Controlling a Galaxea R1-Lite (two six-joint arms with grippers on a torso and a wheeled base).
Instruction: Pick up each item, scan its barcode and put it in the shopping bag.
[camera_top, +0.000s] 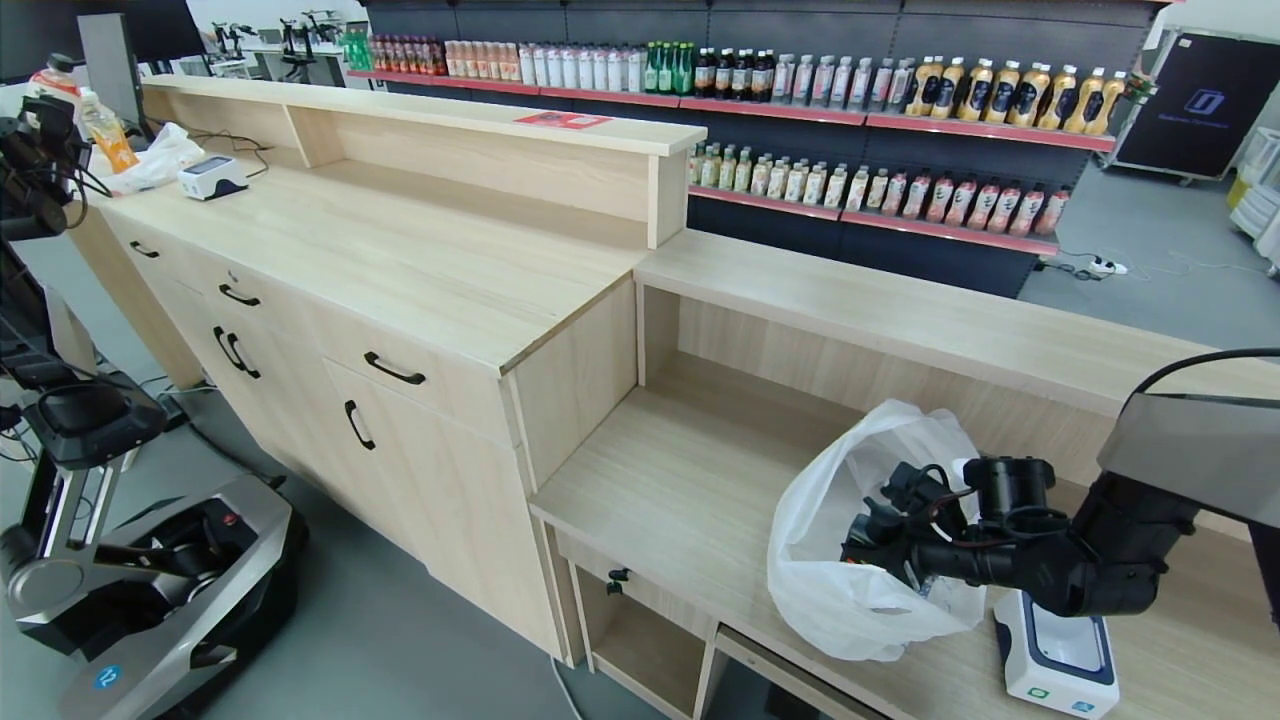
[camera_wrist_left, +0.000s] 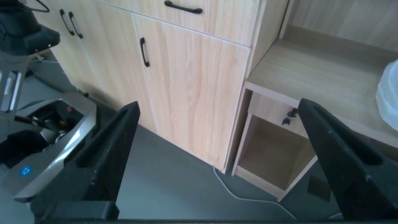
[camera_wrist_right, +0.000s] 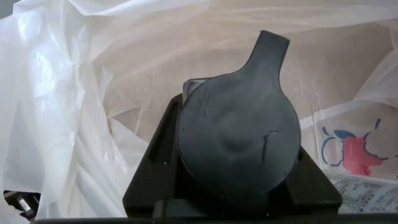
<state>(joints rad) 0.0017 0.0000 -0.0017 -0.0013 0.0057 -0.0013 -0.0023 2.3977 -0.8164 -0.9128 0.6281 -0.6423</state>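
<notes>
I judge this to be the bagging step. On the low counter, at the lower right of the head view, the white shopping bag stands open. The scanner sits just beside it near the bottom right corner. A printed packet lies inside the bag, at the right of the right wrist view.

Next I would need a clean release, if anything is held, then a straight lift out without snagging the film.

My right gripper is inside the bag's mouth, its arm stretched low from the right edge. A dark round shape blocks that wrist camera, so I cannot tell its grip or load. My left gripper hangs spread wide and empty over the floor by the cabinet doors.
</notes>
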